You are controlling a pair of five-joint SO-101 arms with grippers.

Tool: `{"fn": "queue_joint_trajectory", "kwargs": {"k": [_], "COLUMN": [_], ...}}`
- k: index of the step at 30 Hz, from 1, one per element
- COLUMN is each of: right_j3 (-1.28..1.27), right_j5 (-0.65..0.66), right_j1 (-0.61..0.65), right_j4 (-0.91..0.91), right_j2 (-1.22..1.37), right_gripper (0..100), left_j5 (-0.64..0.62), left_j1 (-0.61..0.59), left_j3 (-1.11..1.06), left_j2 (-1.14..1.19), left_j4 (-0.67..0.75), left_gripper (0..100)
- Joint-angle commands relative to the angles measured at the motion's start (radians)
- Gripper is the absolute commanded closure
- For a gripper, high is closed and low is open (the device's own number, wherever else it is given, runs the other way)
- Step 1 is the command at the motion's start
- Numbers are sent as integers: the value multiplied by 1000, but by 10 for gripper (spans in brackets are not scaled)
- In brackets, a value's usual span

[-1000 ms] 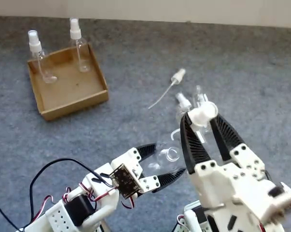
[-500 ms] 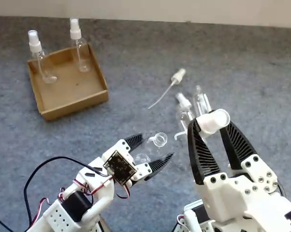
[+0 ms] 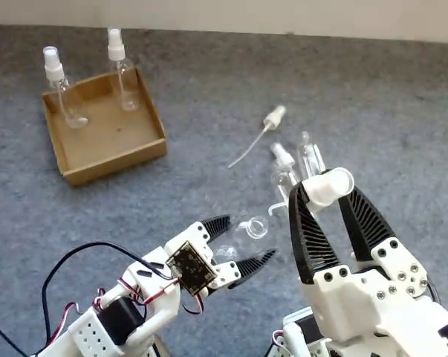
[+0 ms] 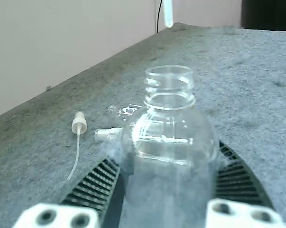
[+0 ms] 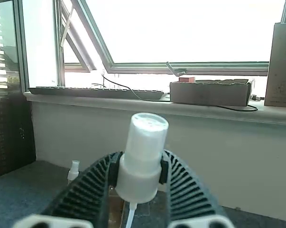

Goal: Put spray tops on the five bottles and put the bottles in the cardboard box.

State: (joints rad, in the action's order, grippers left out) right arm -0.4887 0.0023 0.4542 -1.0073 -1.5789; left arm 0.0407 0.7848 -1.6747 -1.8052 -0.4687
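An uncapped clear bottle (image 3: pixel 252 227) (image 4: pixel 169 118) is held in my left gripper (image 3: pixel 246 239), shut on its body low in the high view, its neck tilted up toward the right arm. Just to its right and higher, my right gripper (image 3: pixel 326 192) (image 5: pixel 142 164) is shut on a white spray top (image 3: pixel 329 182) (image 5: pixel 143 137). That top's thin tube (image 4: pixel 167 12) hangs above the bottle in the left wrist view. The cardboard box (image 3: pixel 112 167) stands at the far left with two capped bottles (image 3: pixel 56 82) (image 3: pixel 121 67) upright in it.
A loose spray top (image 3: pixel 274 117) (image 4: pixel 79 124) with a long tube lies on the grey carpet beyond the grippers. Two more clear bottles (image 3: pixel 283 169) (image 3: pixel 309 156) are close behind the right gripper, one with a top on it.
The right gripper drew back and to the right with the spray top. The left gripper swung the bottle left, then a little back right; the bottle's mouth now points more upward.
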Motion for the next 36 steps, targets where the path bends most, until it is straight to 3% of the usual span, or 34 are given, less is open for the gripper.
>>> {"fn": "queue_joint_trajectory", "kwargs": {"k": [1, 5, 14, 27, 31, 36], "right_j3": [33, 31, 31, -131, -174, -208], "right_j5": [-43, -138, -129, -127, -127, -127], "right_j1": [-1, -2, -2, -2, -2, -2], "right_j4": [-8, -10, -107, -101, -140, -203], "right_j2": [1, 1, 1, -1, -1, -1], "right_gripper": [980, 980, 980, 979, 974, 865], "left_j5": [3, 5, 8, 8, 8, 9], "left_j1": [36, 31, 30, 30, 28, -5], "left_j3": [-19, -19, -19, -2, -19, -21], "left_j2": [-13, -13, -13, -15, -15, -15], "left_j4": [8, 37, 41, 46, 137, 155], "left_gripper": [853, 853, 853, 853, 853, 853]}}
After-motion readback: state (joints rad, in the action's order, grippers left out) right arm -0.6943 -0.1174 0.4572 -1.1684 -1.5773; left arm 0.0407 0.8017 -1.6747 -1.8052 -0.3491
